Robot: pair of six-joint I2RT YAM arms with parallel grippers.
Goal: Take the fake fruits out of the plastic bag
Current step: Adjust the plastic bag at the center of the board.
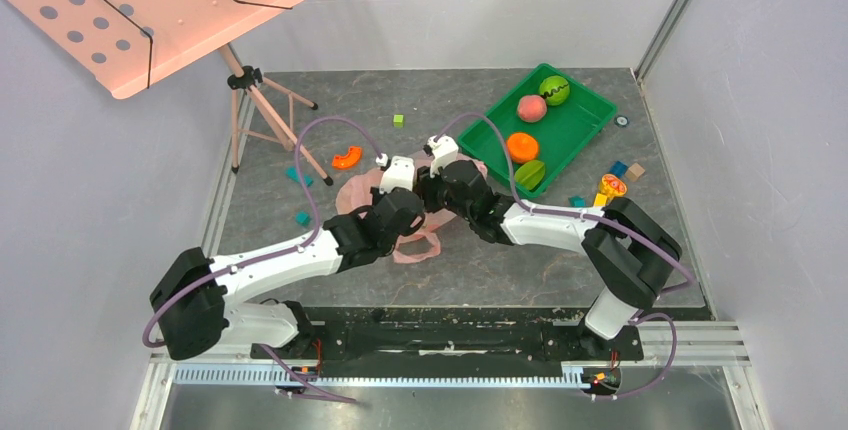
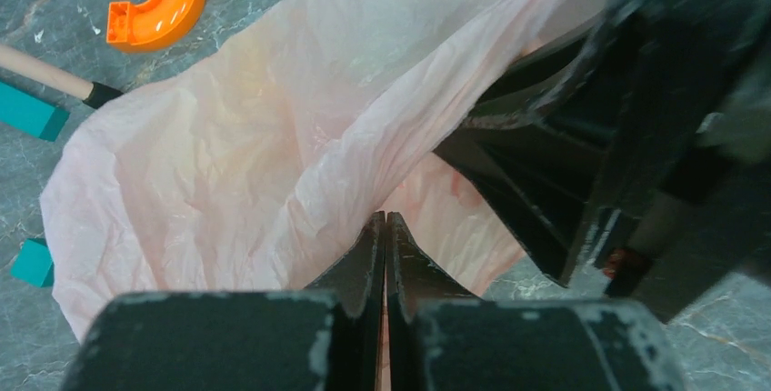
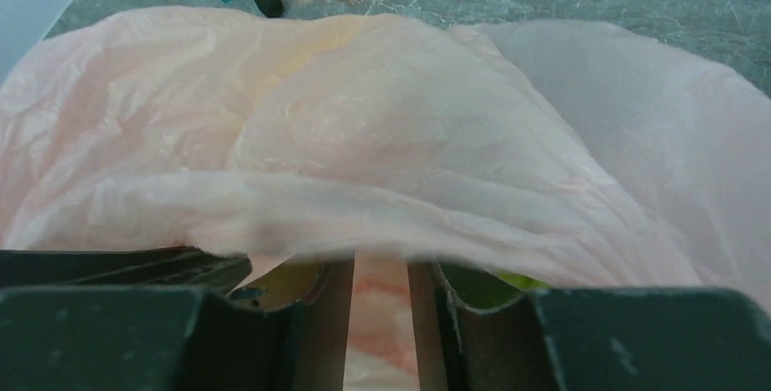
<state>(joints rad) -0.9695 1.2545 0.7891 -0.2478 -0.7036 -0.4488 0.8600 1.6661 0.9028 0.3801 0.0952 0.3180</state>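
Observation:
The pink plastic bag (image 1: 358,195) lies crumpled mid-table, one loop handle (image 1: 420,248) toward me. My left gripper (image 1: 392,178) is shut on a fold of the bag (image 2: 273,136); its fingertips (image 2: 386,218) meet with thin pink film between them and hold that edge up. My right gripper (image 1: 443,155) reaches under the raised film (image 3: 364,136). Its jaws (image 3: 382,259) stand slightly apart and the film hides their tips. Inside the bag a yellow fruit surface (image 3: 289,282) shows left of the fingers and a green one (image 3: 505,280) shows right of them. The other fruits are hidden.
A green tray (image 1: 580,115) at the back right holds a green ball, a pink peach, an orange fruit and a green piece. An orange curved block (image 1: 347,157), teal blocks (image 1: 298,175) and a music stand's legs (image 1: 262,110) are left of the bag. Small blocks (image 1: 612,187) lie right.

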